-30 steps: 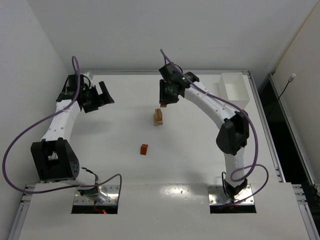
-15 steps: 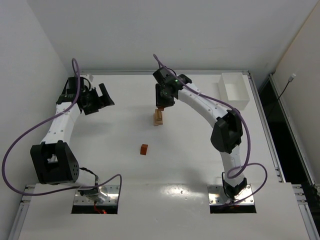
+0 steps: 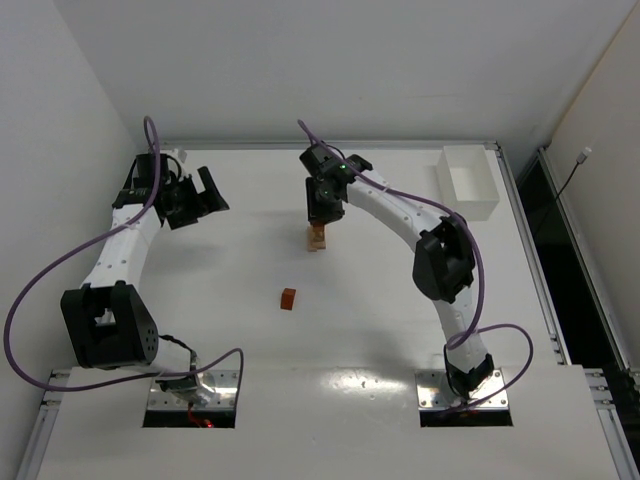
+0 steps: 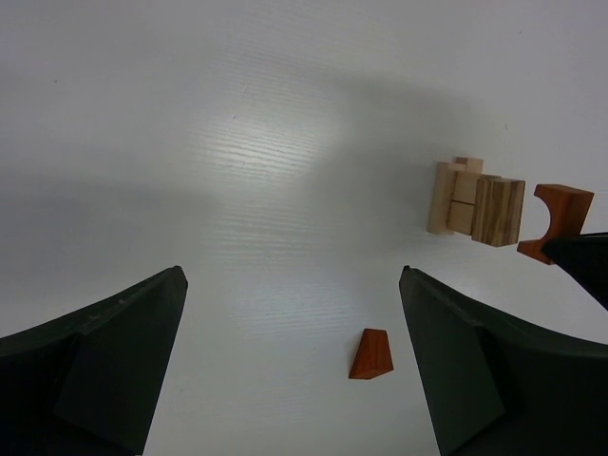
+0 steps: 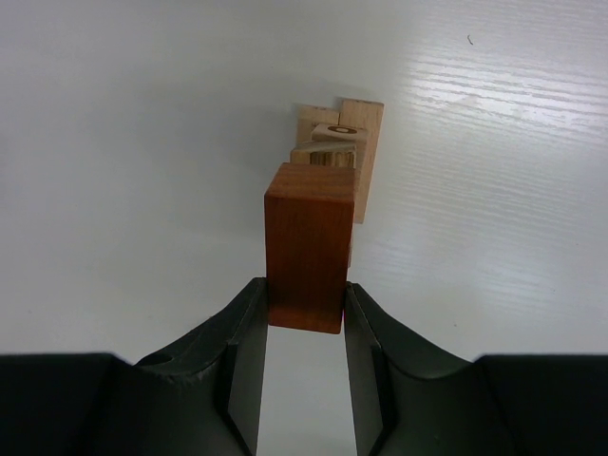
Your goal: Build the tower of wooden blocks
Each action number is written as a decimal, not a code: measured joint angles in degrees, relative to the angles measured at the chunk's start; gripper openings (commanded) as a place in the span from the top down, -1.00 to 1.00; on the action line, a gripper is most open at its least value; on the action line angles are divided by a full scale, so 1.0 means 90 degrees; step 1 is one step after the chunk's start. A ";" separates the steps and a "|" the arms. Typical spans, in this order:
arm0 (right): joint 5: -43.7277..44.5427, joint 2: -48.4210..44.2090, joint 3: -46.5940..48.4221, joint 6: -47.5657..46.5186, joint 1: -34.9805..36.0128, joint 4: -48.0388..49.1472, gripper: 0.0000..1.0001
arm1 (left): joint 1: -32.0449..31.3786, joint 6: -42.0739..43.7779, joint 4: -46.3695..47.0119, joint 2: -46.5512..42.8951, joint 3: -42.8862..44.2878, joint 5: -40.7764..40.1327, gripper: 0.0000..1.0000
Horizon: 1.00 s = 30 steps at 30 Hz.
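Right tool [image 5: 304, 302] is clamping the reddish-brown arch block [image 5: 306, 249] by its side faces, hovering at the pale block stack [image 5: 340, 142] mid-desk [image 3: 200, 320]; can't tell if they're touching. For a good placement I'd be squaring the arch over the stack top, lowering slowly and releasing only once it's seated, since the stack looks narrow and easy to topple. Stack is sitting just beyond the held block. Left tool [image 4: 290, 285] is hanging wide open, empty, well apart. Red wedge block [image 4: 371, 354] is lying loose nearer the bases
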 measured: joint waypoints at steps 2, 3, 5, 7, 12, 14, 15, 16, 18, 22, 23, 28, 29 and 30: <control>-0.0034 0.0000 0.0000 -0.0019 0.0000 0.0000 1.00 | 0.0000 0.0000 0.0027 0.0000 -0.0002 0.0000 -0.83; -0.0044 0.0000 0.0000 -0.0024 0.0000 0.0000 1.00 | 0.0000 0.0000 0.0046 0.0000 -0.0005 0.0002 -0.83; -0.0049 0.0002 0.0000 -0.0041 0.0000 0.0000 1.00 | 0.0000 0.0000 0.0080 0.0000 -0.0010 0.0002 -0.83; -0.0080 0.0010 0.0000 -0.0046 0.0000 0.0000 1.00 | 0.0000 0.0000 0.0104 0.0000 -0.0027 0.0012 -0.83; -0.0182 0.0029 0.0000 -0.0051 0.0000 0.0000 1.00 | 0.0000 -0.0024 0.0112 0.0010 -0.0049 0.0046 -0.83; -0.0194 0.0029 0.0000 -0.0056 0.0000 0.0000 1.00 | 0.0000 -0.0039 0.0114 0.0010 -0.0049 0.0049 -0.83; -0.0204 0.0029 0.0000 -0.0063 0.0000 0.0000 1.00 | 0.0000 -0.0044 0.0114 0.0012 -0.0049 0.0049 -0.83; -0.0209 0.0029 0.0000 -0.0068 0.0000 0.0000 1.00 | 0.0000 -0.0044 0.0114 0.0012 -0.0049 0.0049 -0.83; -0.0209 0.0029 0.0000 -0.0068 0.0000 0.0000 1.00 | 0.0000 -0.0046 0.0117 0.0012 -0.0049 0.0049 -0.83; -0.0211 0.0061 0.0000 -0.0070 0.0000 0.0019 1.00 | 0.0000 -0.0046 0.0138 0.0012 -0.0049 0.0049 -0.83; -0.0211 0.0083 0.0000 -0.0070 0.0000 0.0034 1.00 | 0.0000 -0.0046 0.0138 0.0012 -0.0049 0.0049 -0.83; -0.0211 0.0180 0.0000 -0.0070 0.0000 0.0078 1.00 | 0.0000 -0.0046 0.0138 0.0012 -0.0049 0.0049 -0.83; -0.0214 0.0199 0.0000 -0.0073 0.0000 0.0095 1.00 | 0.0000 -0.0046 0.0138 0.0012 -0.0049 0.0049 -0.83; -0.0214 0.0219 0.0000 -0.0070 0.0000 0.0114 1.00 | 0.0000 -0.0046 0.0138 0.0012 -0.0049 0.0049 -0.83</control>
